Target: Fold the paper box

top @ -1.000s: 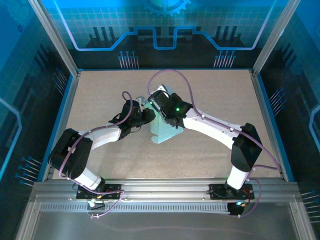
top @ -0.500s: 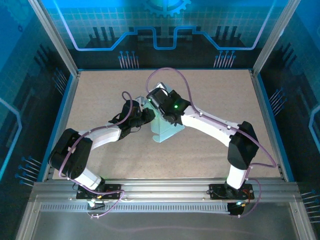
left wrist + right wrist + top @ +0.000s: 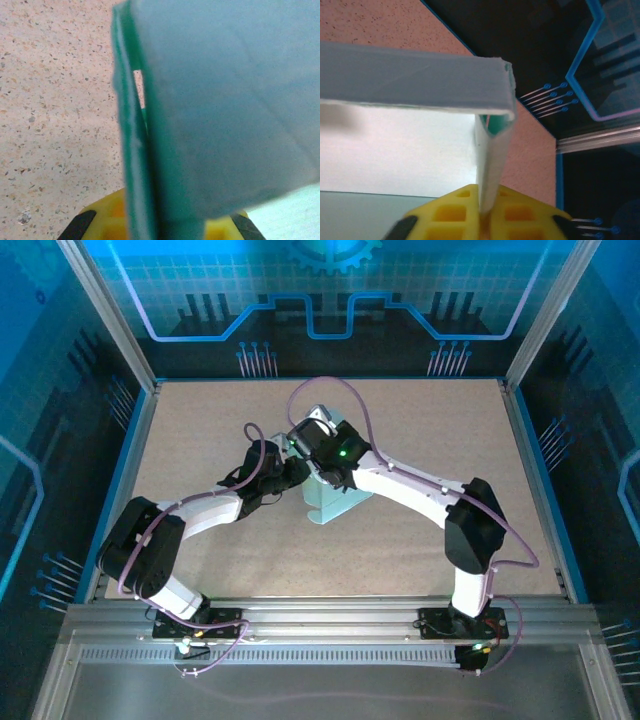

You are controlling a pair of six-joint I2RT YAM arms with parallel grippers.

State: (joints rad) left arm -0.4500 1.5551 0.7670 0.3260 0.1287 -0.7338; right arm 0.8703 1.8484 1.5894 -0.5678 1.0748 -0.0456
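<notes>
The paper box (image 3: 331,503) is gripped near table (image 3: 200,420) ctr: left gripper (image 3: 152,226) clamped on its edge, right gripper (image 3: 483,212) pinched on a flap (card seen btwn yellow pads (image 3: 454,211)).

A speckled beige, blue-edged desk (image 3: 420,430) is lying inside an enclosure. Translucent blue panels (image 3: 330,290) printed with circuit lines and a gear are glowing at 12 o'clock; darker ones are standing at 3 and 9. Slotted aluminium rails (image 3: 330,635) are running along 6 o'clock.

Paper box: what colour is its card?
The paper box is pale mint; the top external view shows it best.
</notes>
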